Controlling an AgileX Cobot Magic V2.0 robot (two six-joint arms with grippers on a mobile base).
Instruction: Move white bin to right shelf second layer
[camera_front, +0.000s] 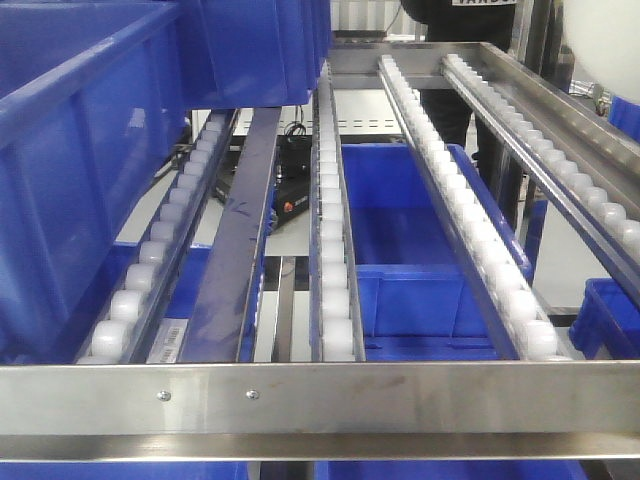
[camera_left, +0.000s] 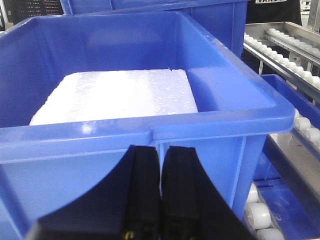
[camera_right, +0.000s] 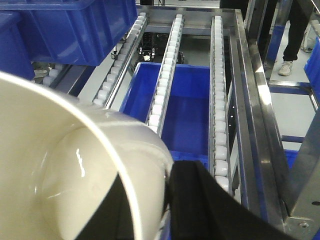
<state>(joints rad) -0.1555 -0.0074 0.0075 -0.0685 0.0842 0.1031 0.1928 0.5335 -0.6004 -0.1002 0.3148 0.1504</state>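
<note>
The white bin (camera_right: 75, 165), a glossy cream tub, fills the lower left of the right wrist view, tilted with its opening toward the camera. My right gripper (camera_right: 159, 176) is shut on its wall, one black finger inside and one finger (camera_right: 195, 200) outside. The bin hangs above the near end of the right shelf second layer (camera_right: 172, 60), a steel level of roller rails. Its pale rounded side (camera_front: 600, 35) shows at the top right of the front view, over the roller rails (camera_front: 335, 210). My left gripper (camera_left: 160, 152) is shut on nothing, close to a blue crate's wall.
A blue crate (camera_left: 210, 115) holding a white foam block (camera_left: 117, 95) sits before the left gripper. More blue crates (camera_front: 70, 150) stand on the rack's left side, and another (camera_front: 420, 250) lies below the rails. The flat steel front bar (camera_front: 320, 400) crosses the near edge. A person's legs (camera_right: 295, 35) stand behind.
</note>
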